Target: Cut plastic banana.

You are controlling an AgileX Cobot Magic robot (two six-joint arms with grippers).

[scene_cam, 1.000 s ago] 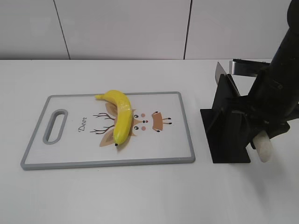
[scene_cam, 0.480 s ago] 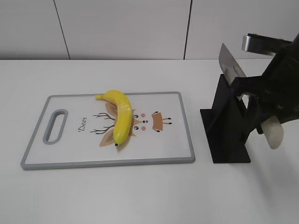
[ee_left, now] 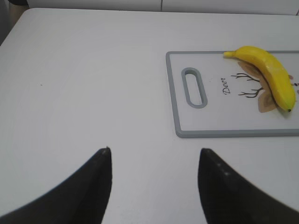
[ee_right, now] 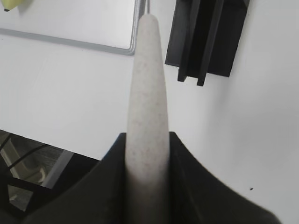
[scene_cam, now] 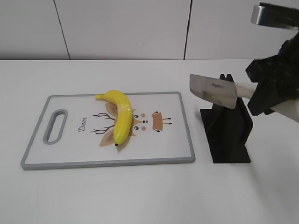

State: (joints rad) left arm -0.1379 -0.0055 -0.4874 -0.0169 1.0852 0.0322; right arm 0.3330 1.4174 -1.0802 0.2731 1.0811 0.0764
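The plastic banana (scene_cam: 120,117) lies on the grey-rimmed cutting board (scene_cam: 159,144), curved, dark tip towards the front. It also shows in the left wrist view (ee_left: 271,77). My right gripper (scene_cam: 268,91) is shut on the knife's pale handle (ee_right: 147,93). It holds the knife in the air above the black knife holder (scene_cam: 229,135). The blade (scene_cam: 212,91) points left towards the board and stays right of it. My left gripper (ee_left: 154,151) is open and empty over bare table, left of the board; it does not show in the exterior view.
The black knife holder stands right of the board and shows in the right wrist view (ee_right: 210,37). The board has a handle slot (scene_cam: 55,126) at its left end. A white wall runs behind the table. The table's edge shows in the right wrist view (ee_right: 56,149).
My right gripper has lifted the knife up out of the black holder and swung it, so the blade now points left towards the board. The banana and board have not moved.
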